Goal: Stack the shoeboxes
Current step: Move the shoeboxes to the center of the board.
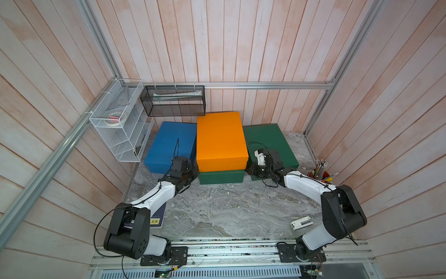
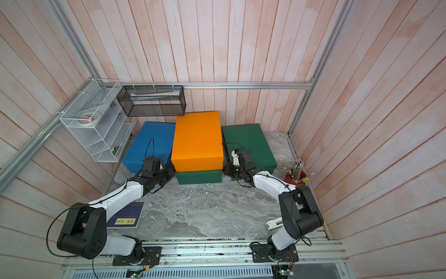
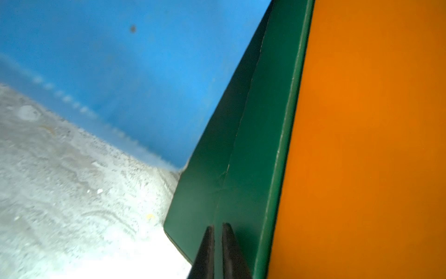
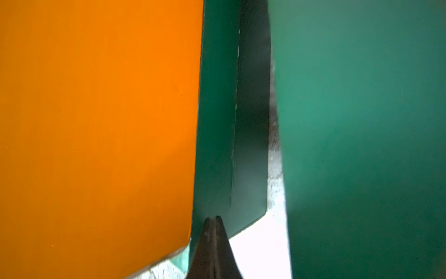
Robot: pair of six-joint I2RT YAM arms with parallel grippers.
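In both top views an orange shoebox (image 1: 220, 140) (image 2: 198, 140) lies on a dark green shoebox (image 1: 220, 177) (image 2: 199, 176) in the middle. To its left a blue shoebox (image 1: 169, 145) (image 2: 152, 142) stands on the table, and a second dark green shoebox (image 1: 270, 142) (image 2: 248, 142) stands to its right. My left gripper (image 1: 194, 172) (image 3: 218, 225) is shut, its tips against the lower green shoebox's left side. On the opposite side of that box my right gripper (image 1: 248, 169) (image 4: 212, 218) is shut too, its tips touching the box just below the orange one.
A black mesh basket (image 1: 173, 100) and a white wire rack (image 1: 118, 123) hang at the back left. A red pencil cup (image 1: 319, 172) stands at the right wall. A white stapler (image 1: 301, 221) and a dark book (image 1: 158, 218) lie near the front.
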